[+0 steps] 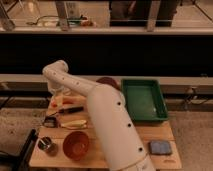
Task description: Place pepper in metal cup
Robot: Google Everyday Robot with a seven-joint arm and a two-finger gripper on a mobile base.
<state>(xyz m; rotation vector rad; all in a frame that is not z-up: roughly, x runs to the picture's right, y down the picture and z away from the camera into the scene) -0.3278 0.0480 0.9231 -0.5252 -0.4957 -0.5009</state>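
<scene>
- At the far left corner of the wooden table [150,132], the gripper [56,96] hangs low, at the end of the white arm [107,120], which rises from the near edge and bends back down at its elbow.
- Whether the gripper is parted or closed, or has hold of anything, cannot be told (it blurs into what lies beneath it).
- The pepper [64,101], orange-red, lies on the table right at the gripper; whether the two touch is unclear.
- Just in front of the pepper is a dark, knife-like item [73,109], and nearer still a pale yellow elongated item [74,123].
- A small dark object [49,121] sits to the left of the yellow item.
- The metal cup [46,145] stands upright at the near left corner, well apart from the pepper.
- An orange-brown bowl [76,144] sits just beside the cup, to its right.
- A green tray [143,100] takes up the right side of the table, with a blue item [160,147] in front of it.
</scene>
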